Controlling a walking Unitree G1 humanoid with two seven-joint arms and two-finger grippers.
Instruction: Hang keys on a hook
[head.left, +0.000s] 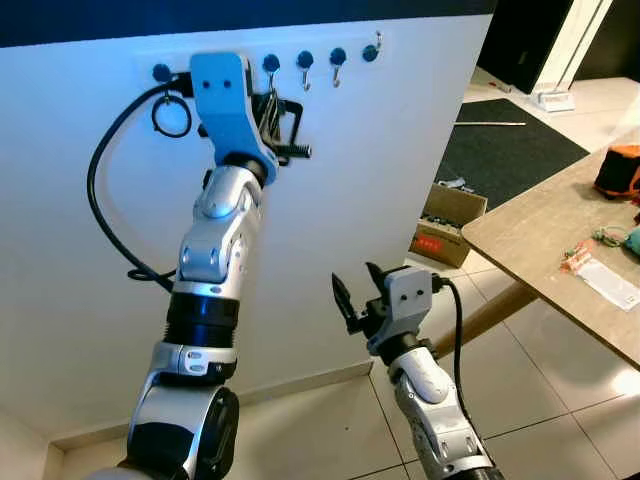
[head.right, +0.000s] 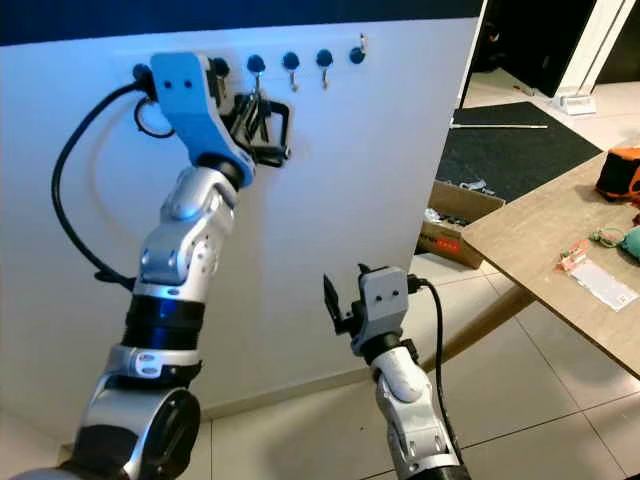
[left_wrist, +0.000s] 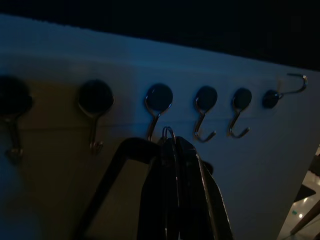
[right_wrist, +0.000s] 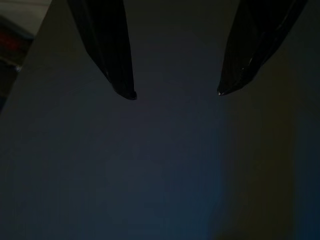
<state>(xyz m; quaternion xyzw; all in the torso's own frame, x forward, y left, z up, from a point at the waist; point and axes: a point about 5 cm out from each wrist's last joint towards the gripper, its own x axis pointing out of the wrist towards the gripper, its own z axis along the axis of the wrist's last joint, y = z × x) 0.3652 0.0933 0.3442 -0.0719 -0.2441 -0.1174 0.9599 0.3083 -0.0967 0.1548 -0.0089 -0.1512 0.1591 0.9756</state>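
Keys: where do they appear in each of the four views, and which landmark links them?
Left eye view: keys upper left, in left gripper.
Right eye view: upper left.
Left wrist view: between the fingers, at.
Right wrist view: faces bare wall.
Landmark: hook row.

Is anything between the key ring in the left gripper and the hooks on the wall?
Nothing visible. The left gripper holds the key ring right at the third hook.

White wall (head.left: 380, 170), wooden worktop (head.left: 545, 235) at right with packet (head.left: 600, 272) and orange bag (head.left: 620, 170), cardboard box (head.left: 447, 225) on tiled floor (head.left: 560, 390), dark rug (head.left: 510, 150)
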